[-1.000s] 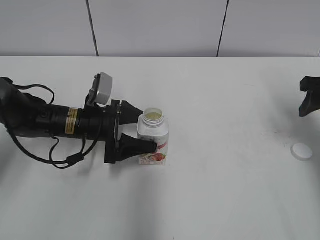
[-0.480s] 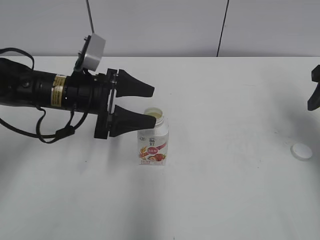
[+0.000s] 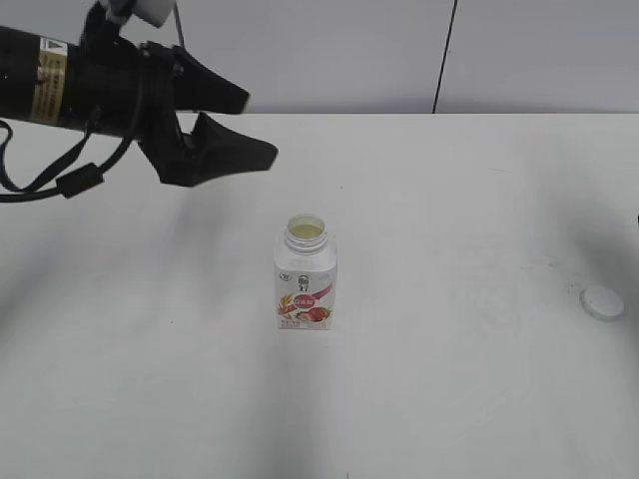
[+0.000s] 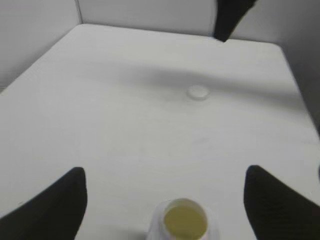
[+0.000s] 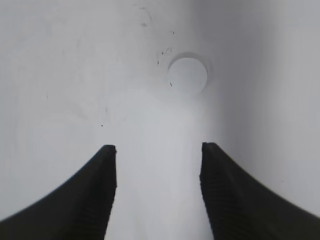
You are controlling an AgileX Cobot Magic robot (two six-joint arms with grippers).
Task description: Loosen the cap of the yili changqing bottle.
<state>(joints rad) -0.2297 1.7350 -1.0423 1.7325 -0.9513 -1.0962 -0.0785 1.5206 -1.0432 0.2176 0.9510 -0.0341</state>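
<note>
The yili changqing bottle [image 3: 306, 277] stands upright in the middle of the table with its neck open; pale liquid shows inside, also in the left wrist view [image 4: 184, 221]. The white cap [image 3: 603, 301] lies flat on the table at the far right, apart from the bottle; it also shows in the left wrist view [image 4: 198, 92] and the right wrist view [image 5: 187, 75]. My left gripper [image 3: 260, 125] is open and empty, raised above and to the left of the bottle. My right gripper [image 5: 158, 148] is open and empty above the table, short of the cap; it is out of the exterior view.
The white table [image 3: 449, 399] ends at a grey panelled wall [image 3: 319, 50] at the back. The right arm shows as a dark shape [image 4: 231, 15] at the far end of the left wrist view.
My left gripper has let go of the bottle, lifted and drawn back to the upper left. The right gripper has left the exterior view on the right. Bottle and cap stay put.
</note>
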